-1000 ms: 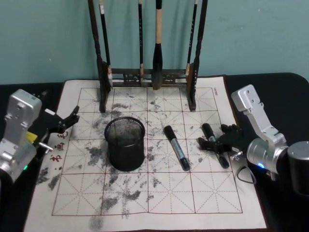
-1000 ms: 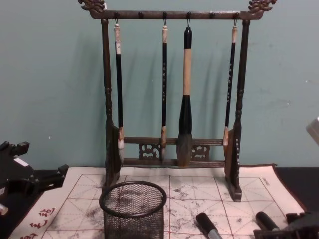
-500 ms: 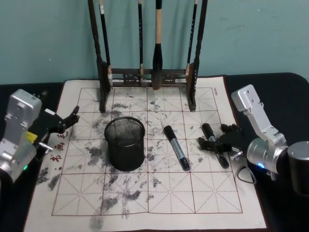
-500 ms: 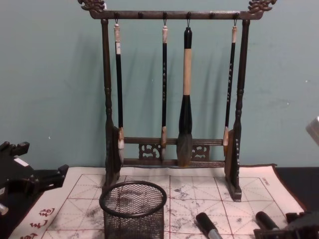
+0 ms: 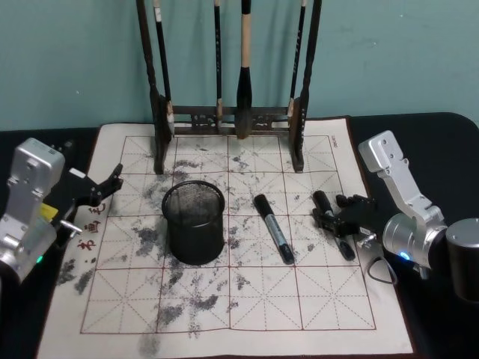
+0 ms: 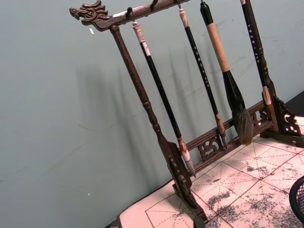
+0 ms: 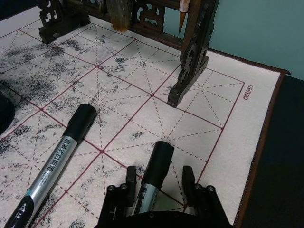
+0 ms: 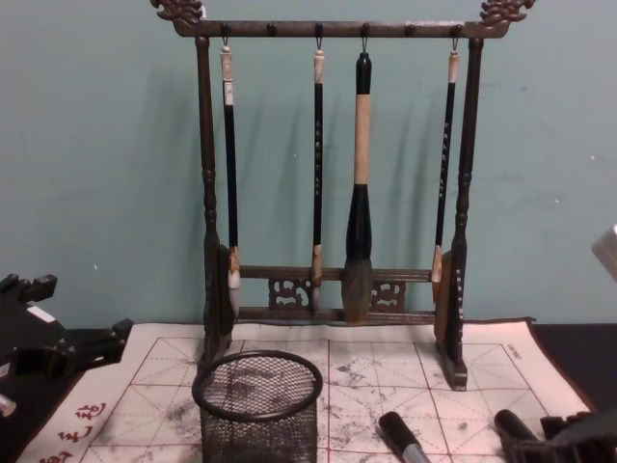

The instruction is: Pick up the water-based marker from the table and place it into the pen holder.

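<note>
right end effector [image 7: 156, 179] | narrowly open, astride marker [image 7: 158, 160] | pen holder [image 5: 193, 224] well to its left | left end effector [image 5: 105, 187] parked, state unclear

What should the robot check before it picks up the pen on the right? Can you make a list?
1. Right gripper around the right-hand black-capped grey marker: ok, one finger on each side.
2. Fingers squeezing it: not ok, gaps show on both sides.
3. It is the water-based one: cannot tell, the label is unreadable.
4. Round black wire-mesh pen holder upright with its top open: ok.
5. Way to the holder: probably ok if the marker is lifted first. A second grey marker lies flat in between.
6. Left gripper out of the way: ok, by the left edge of the cream felt mat.
</note>
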